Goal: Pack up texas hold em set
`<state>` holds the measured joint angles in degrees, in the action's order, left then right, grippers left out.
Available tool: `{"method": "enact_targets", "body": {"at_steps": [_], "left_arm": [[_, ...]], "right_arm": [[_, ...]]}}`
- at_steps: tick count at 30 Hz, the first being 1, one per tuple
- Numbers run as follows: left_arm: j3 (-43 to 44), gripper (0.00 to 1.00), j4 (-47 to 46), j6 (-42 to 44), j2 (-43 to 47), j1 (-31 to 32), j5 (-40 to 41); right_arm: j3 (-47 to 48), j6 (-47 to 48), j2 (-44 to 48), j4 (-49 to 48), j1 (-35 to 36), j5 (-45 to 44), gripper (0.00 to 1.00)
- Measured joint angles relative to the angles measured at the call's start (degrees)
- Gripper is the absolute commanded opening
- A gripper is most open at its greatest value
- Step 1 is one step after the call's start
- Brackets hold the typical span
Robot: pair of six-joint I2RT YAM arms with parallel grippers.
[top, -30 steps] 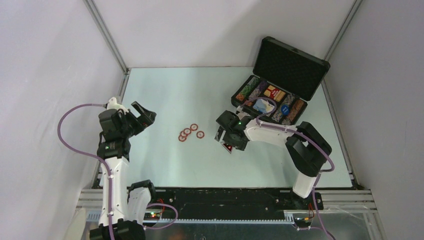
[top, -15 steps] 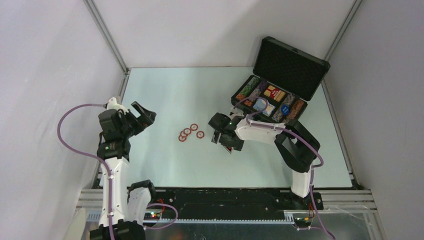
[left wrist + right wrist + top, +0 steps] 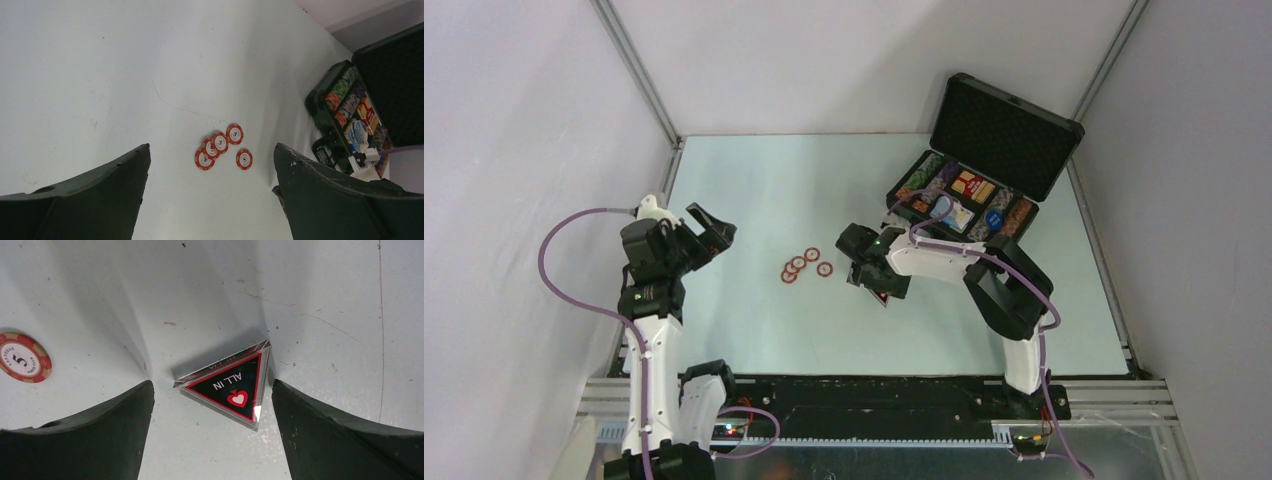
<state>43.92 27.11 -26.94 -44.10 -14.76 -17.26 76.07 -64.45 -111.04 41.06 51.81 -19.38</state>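
The black case [image 3: 902, 210] of the texas hold em set stands open at the back right, foam lid [image 3: 1004, 125] up, with coloured chip rows and a red-white card box inside. Several red-white chips [image 3: 804, 265] lie mid-table, also seen in the left wrist view [image 3: 220, 142]. The black triangular "ALL IN" marker [image 3: 232, 387] lies flat on the table between the fingers of my right gripper [image 3: 212, 390], which is open and low over it [image 3: 874, 283]. My left gripper [image 3: 709, 230] hangs open and empty, left of the chips.
One chip [image 3: 22, 357] lies left of the right gripper's left finger. White walls and metal frame rails enclose the pale table [image 3: 754, 180]. The case [image 3: 320, 100] sits just behind the right arm.
My right gripper has shifted a little left and settled over the marker, its jaws narrowing slightly. The left arm has not moved.
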Motion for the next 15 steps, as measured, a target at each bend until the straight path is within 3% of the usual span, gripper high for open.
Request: {"method": "enact_targets", "body": {"at_steps": [15], "left_arm": [[0.0, 0.97, 0.0, 0.0, 0.0, 0.0, 0.0]], "right_arm": [[1.4, 0.1, -1.2, 1.9, 0.1, -0.8, 0.84]]}}
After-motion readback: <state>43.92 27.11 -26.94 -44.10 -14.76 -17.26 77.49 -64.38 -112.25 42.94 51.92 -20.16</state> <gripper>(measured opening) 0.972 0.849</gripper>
